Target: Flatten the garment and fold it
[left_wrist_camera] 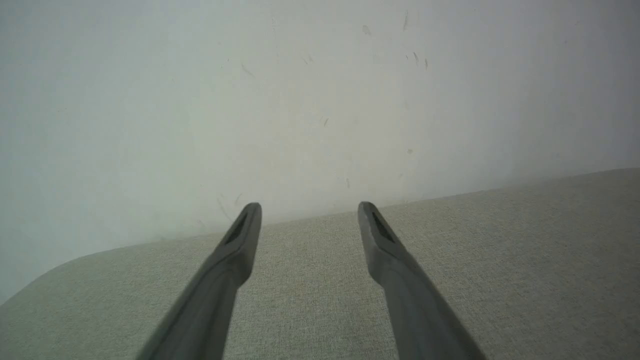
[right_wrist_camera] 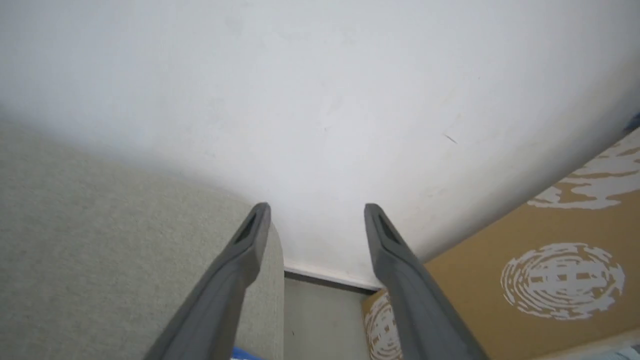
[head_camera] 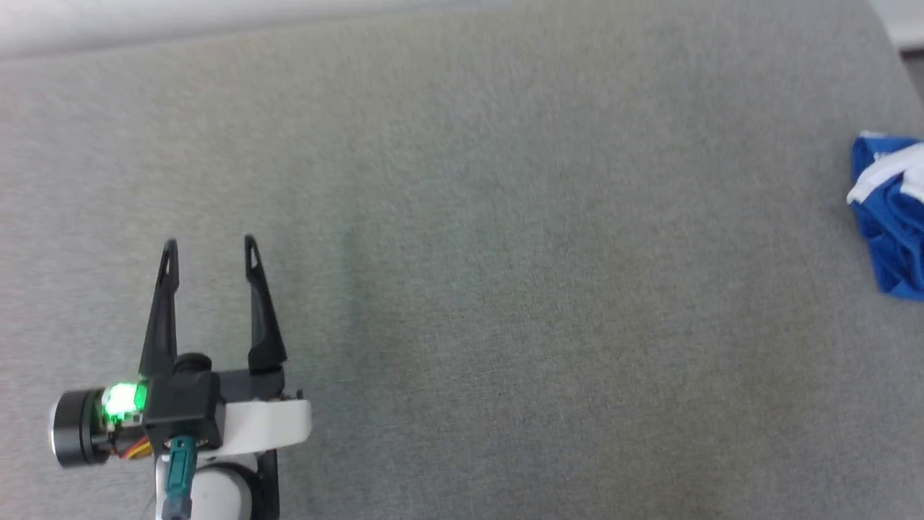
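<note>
Garment [head_camera: 892,224] heaped at the far right of the grey surface [head_camera: 505,289], well apart from the left gripper [head_camera: 210,245].

From the left gripper the blue heap lies at 3 o'clock. Its visible part runs roughly 12 to 6, white stripe on top, and the rest is cut off at the picture's edge. Left fingers are spread and empty, pointing to 12. The right wrist view adds the right gripper [right_wrist_camera: 317,207], fingers parted with nothing between them. A blue sliver [right_wrist_camera: 245,356] lies at 6 o'clock under them, likely the same cloth, so the right arm looks nearer. That view also shows a cardboard box [right_wrist_camera: 550,225] at 3 o'clock. The left wrist view gives just grey cloth and wall [left_wrist_camera: 300,100].
</note>
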Robot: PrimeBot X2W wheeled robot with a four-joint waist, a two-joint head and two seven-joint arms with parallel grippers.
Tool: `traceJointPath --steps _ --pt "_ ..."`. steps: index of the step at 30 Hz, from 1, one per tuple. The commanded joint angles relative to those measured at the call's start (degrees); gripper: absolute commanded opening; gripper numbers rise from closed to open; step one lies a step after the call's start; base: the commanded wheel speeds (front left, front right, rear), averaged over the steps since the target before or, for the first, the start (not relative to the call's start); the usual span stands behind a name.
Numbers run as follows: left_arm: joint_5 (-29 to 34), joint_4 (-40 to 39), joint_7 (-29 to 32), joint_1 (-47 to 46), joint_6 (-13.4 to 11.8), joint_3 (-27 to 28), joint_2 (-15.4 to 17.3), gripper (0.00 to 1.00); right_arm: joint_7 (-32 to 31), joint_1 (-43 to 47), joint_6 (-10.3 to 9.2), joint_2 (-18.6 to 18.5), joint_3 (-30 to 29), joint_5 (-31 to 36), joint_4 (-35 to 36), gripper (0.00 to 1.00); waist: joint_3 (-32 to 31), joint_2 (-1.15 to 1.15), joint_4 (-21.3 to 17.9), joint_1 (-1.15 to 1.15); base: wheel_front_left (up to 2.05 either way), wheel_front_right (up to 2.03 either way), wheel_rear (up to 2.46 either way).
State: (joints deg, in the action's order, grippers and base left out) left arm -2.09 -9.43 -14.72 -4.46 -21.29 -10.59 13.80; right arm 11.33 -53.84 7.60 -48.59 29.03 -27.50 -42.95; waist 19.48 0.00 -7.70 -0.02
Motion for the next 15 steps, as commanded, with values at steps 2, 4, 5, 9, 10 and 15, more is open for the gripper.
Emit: traceJointPath --steps 2,4,5,9,10,15 --pt "-0.24 0.59 -0.28 1.41 0.03 0.62 -0.61 1.00 2.39 0.56 -0.11 3.16 -3.32 2.47 1.46 1.00 -5.88 0.00 2.75 0.02 0.00 0.00 0.00" --pt "-0.54 1.10 -0.28 2.26 0.40 0.98 -0.95 1.00 3.35 2.58 -0.11 5.73 -7.30 4.94 3.70 1.00 -7.40 0.00 3.71 0.02 0.00 0.00 0.00" --pt "-0.69 1.28 -0.28 2.71 0.58 1.18 -1.17 1.00 3.53 3.93 -0.11 6.99 -9.38 6.22 5.31 1.00 -8.03 0.00 4.16 0.02 0.00 0.00 0.00" --pt "-1.38 2.25 -0.28 4.12 1.76 2.19 -1.94 1.00 3.63 11.86 -0.11 14.02 -19.76 12.04 16.72 1.00 -10.40 0.00 5.90 0.02 0.00 0.00 0.00" --pt "-1.48 2.55 -0.28 4.41 2.12 2.39 -2.14 1.00 3.64 14.44 -0.11 16.06 -22.01 13.50 19.66 1.00 -10.98 0.00 6.35 0.02 0.00 0.00 0.00" --pt "-1.56 3.74 -0.28 5.63 4.09 3.09 -3.06 1.00 3.65 27.12 -0.11 25.96 -28.33 18.28 31.53 1.00 -13.88 0.00 8.01 0.02 0.00 0.00 0.00"
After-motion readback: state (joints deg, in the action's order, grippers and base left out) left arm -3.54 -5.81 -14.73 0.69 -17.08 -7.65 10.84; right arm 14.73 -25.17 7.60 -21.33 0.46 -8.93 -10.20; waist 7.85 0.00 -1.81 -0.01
